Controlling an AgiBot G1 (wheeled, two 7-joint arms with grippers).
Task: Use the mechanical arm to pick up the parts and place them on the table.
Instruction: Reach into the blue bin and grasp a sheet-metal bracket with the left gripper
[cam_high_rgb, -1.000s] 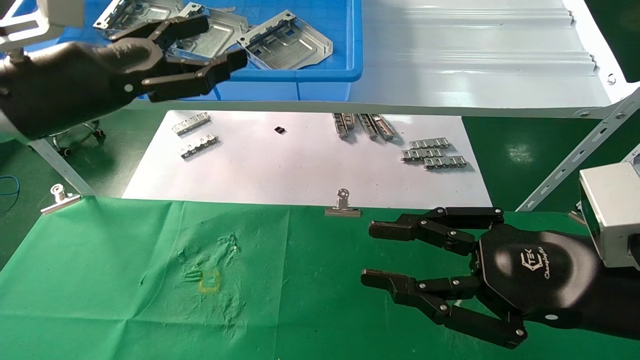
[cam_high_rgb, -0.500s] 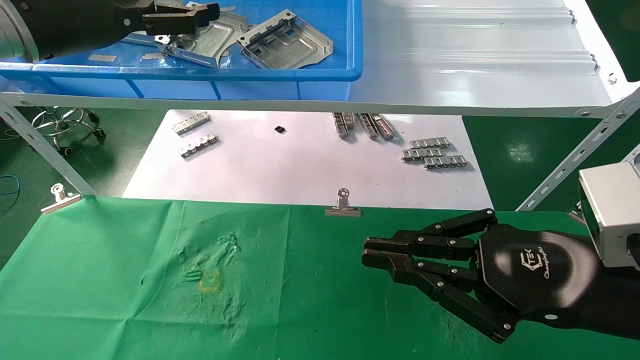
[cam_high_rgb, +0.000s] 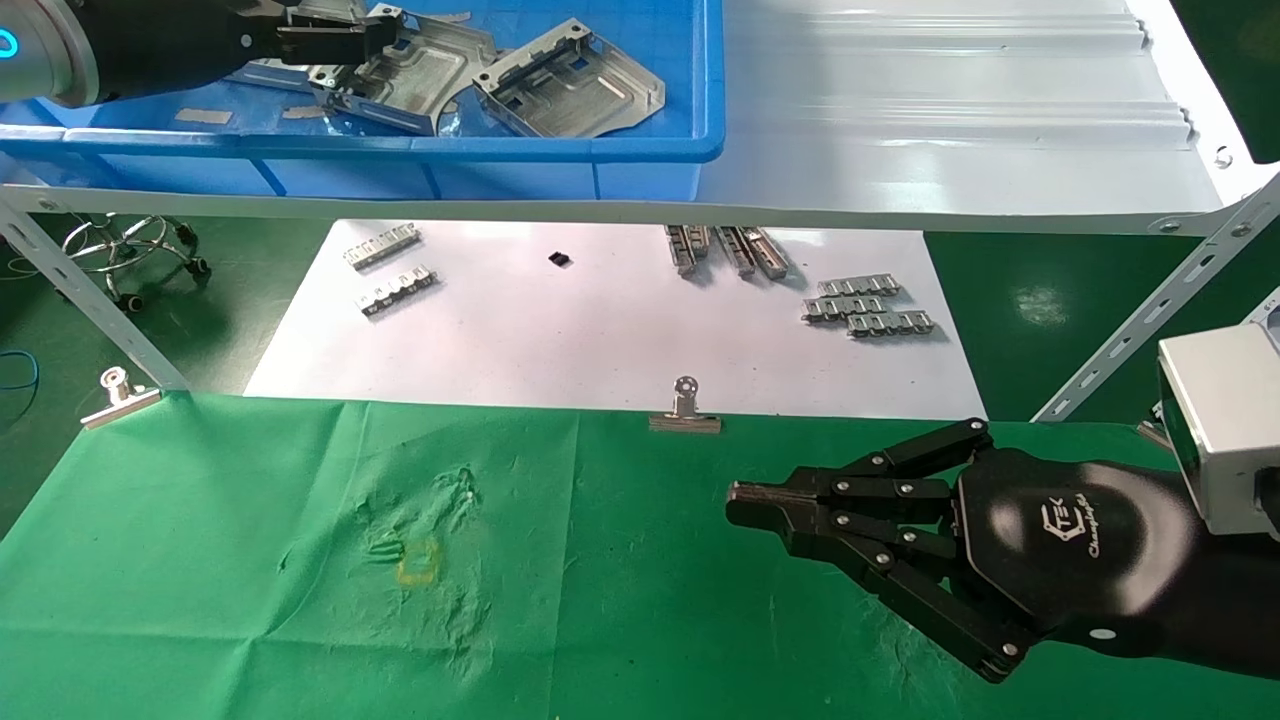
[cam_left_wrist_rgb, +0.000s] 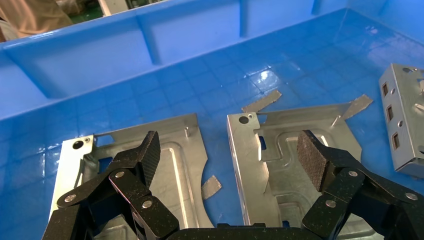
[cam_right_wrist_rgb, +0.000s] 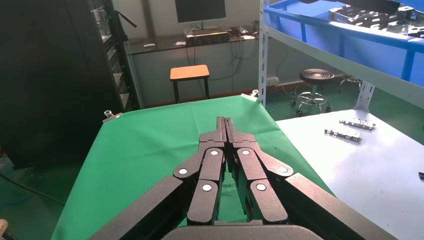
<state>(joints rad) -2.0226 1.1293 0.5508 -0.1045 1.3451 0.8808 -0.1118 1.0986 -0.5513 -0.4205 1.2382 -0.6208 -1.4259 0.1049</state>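
Several silver parts lie in a blue bin (cam_high_rgb: 640, 150) on the shelf, among them one plate (cam_high_rgb: 570, 85) and another (cam_high_rgb: 410, 75). My left gripper (cam_high_rgb: 335, 35) reaches into the bin at the top left. In the left wrist view it (cam_left_wrist_rgb: 232, 155) is open and empty, with its fingers spread just above two plates lying side by side, one plate (cam_left_wrist_rgb: 180, 150) and the other (cam_left_wrist_rgb: 280, 160). A third plate (cam_left_wrist_rgb: 405, 120) lies off to the side. My right gripper (cam_high_rgb: 740, 497) is shut and empty, high over the green table (cam_high_rgb: 250, 560). The right wrist view shows its tips (cam_right_wrist_rgb: 225, 122) pressed together.
A yellow mark (cam_high_rgb: 419, 563) sits on wrinkled cloth. Behind the table is a white sheet (cam_high_rgb: 600, 330) with toothed strips (cam_high_rgb: 868, 305). Binder clips (cam_high_rgb: 685, 410) hold the cloth edge. The grey shelf (cam_high_rgb: 950, 120) overhangs, with slanted struts (cam_high_rgb: 1150, 310).
My left gripper has moved back from in front of the bin to inside it, over the plates. My right gripper has gone from open to shut.
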